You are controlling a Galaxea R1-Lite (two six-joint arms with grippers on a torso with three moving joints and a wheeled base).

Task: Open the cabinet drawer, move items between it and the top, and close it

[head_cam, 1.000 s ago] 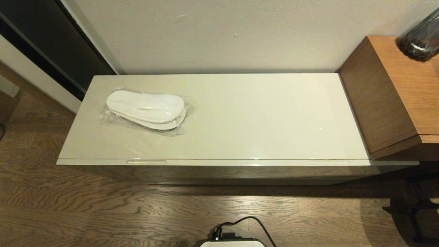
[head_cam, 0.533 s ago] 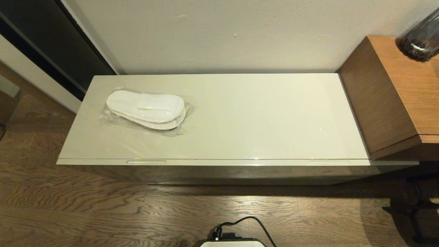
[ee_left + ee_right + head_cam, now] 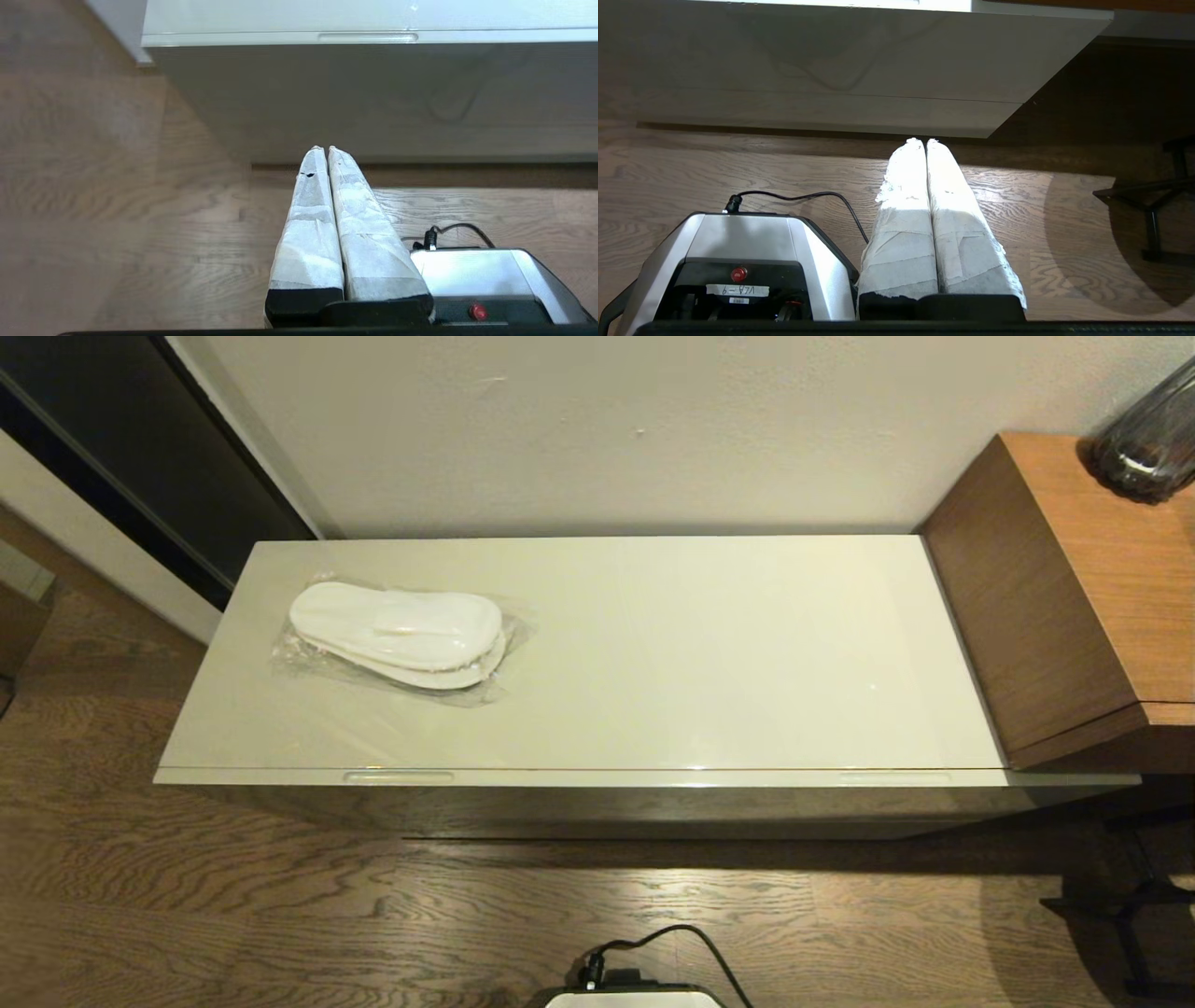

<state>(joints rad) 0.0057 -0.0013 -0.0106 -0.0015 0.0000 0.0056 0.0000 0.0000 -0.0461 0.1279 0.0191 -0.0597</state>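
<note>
A pair of white slippers in clear plastic [image 3: 400, 635] lies on the left part of the glossy cream top [image 3: 672, 653]. The cabinet drawer [image 3: 597, 777] is closed; only its cream front edge with two slim notches [image 3: 398, 777] shows, one notch [image 3: 367, 37] also in the left wrist view. The tissue pack is out of view. My left gripper [image 3: 325, 149] is shut and empty, low over the floor before the cabinet's left part. My right gripper [image 3: 920, 140] is shut and empty, low before the cabinet's right part. Neither arm appears in the head view.
A brown wood-grain desk [image 3: 1074, 588] adjoins the cabinet's right end, with a dark glass vase [image 3: 1144, 439] on it. A black stand [image 3: 1134, 905] stands on the floor at the right. The robot's base [image 3: 733, 261] and its cable [image 3: 672, 938] lie below. A dark door [image 3: 131, 448] is at the left.
</note>
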